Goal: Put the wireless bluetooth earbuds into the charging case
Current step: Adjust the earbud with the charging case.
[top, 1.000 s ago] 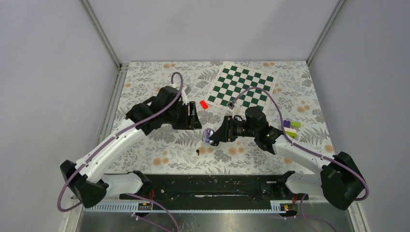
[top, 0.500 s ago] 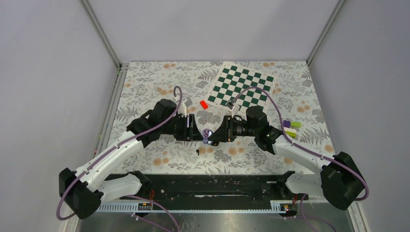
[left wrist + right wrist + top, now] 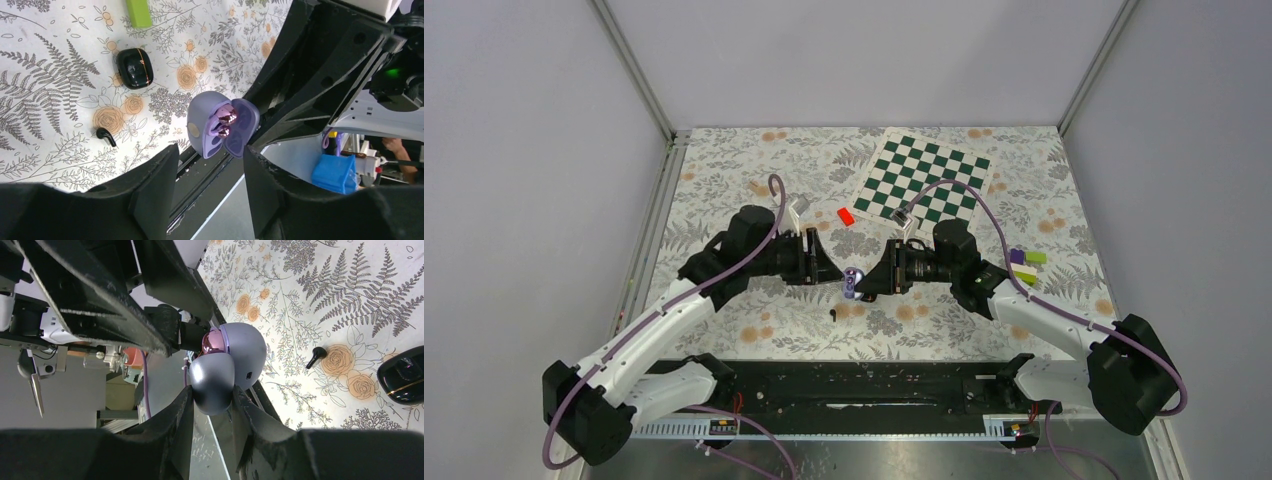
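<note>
The top camera looked down from above and behind the robot, far enough back to take in the whole floral table. The two wrist cameras faced each other at close range, both rolled sideways. Both showed the open lilac case between them and the black case on the table.

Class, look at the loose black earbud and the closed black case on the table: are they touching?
Apart. The left wrist view shows a strip of floral tablecloth between the black earbud and the black case.
</note>
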`<state>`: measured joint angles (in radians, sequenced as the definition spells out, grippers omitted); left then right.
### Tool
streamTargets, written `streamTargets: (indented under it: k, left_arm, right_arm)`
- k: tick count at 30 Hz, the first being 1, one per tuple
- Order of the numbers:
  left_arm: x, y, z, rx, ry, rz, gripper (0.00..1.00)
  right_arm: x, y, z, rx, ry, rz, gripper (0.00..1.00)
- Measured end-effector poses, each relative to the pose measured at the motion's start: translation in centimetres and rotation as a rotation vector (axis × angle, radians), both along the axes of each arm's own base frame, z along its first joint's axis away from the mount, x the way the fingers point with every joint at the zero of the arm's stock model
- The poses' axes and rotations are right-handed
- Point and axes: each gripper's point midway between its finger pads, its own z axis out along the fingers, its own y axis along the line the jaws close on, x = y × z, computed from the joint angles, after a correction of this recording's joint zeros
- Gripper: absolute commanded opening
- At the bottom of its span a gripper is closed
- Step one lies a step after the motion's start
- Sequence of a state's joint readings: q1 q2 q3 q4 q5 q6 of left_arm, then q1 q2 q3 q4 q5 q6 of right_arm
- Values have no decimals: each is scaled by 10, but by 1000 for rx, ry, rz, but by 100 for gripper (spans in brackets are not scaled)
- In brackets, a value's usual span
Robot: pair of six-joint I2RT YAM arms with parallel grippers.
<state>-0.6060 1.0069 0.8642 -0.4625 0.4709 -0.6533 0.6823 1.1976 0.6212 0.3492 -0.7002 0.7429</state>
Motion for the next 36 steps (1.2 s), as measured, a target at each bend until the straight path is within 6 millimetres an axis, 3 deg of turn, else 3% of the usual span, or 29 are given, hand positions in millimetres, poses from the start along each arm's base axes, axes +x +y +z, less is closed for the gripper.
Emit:
streamTargets:
  k: [5,11,36]
  left_arm:
    - [11,2,-1,-58,12,29,58]
    - [8,-8,3,-143,18,-13,62]
    - [9,-23,7,-256,49,-55,57]
  right_arm:
    - [0,0,0,0,0,0,0]
    - [0,0,0,0,0,0,0]
    - [0,0,0,0,0,-1,0]
